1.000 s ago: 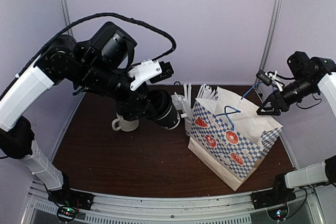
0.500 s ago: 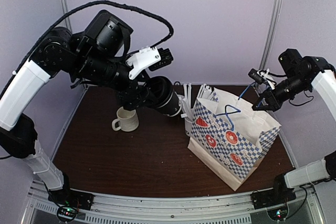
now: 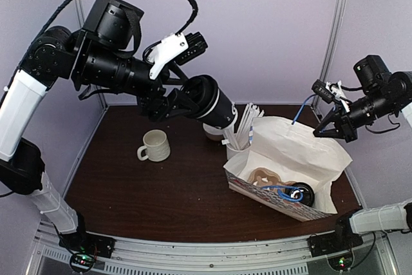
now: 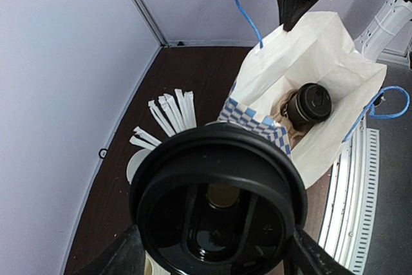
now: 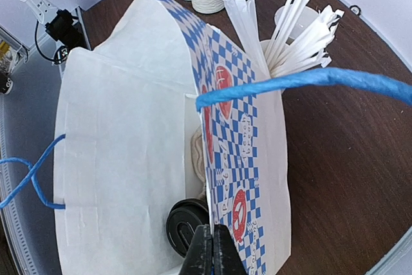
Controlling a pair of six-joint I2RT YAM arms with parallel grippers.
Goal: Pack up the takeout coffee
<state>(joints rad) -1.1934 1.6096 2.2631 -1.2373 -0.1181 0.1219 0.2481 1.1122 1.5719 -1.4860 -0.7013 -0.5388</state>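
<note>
Left gripper (image 3: 188, 104) clamped wide around a black paper takeout cup (image 3: 212, 106), one dark finger (image 4: 121, 257) on each side. The cup was held aloft and tilted. Its round black plastic lid (image 4: 219, 214), glossy with a raised rim, faced the wrist.

Just beyond the cup: paper bag (image 4: 325, 43), plain white inside, blue-and-white checks with red prints outside, mouth gaping. Second takeout cup (image 4: 309, 104), lidded, sat deep inside it.

Beside the bag: white cup of flat white stirrers (image 3: 243, 127). Farther off: ribbed cream mug (image 3: 154, 145), upright on the dark brown table (image 3: 161, 191).

Across the bag: right gripper (image 3: 318, 133), fingers closed. A thin blue cord handle (image 3: 302, 109) ran up to it; pinched or only hooked, could not tell.
</note>
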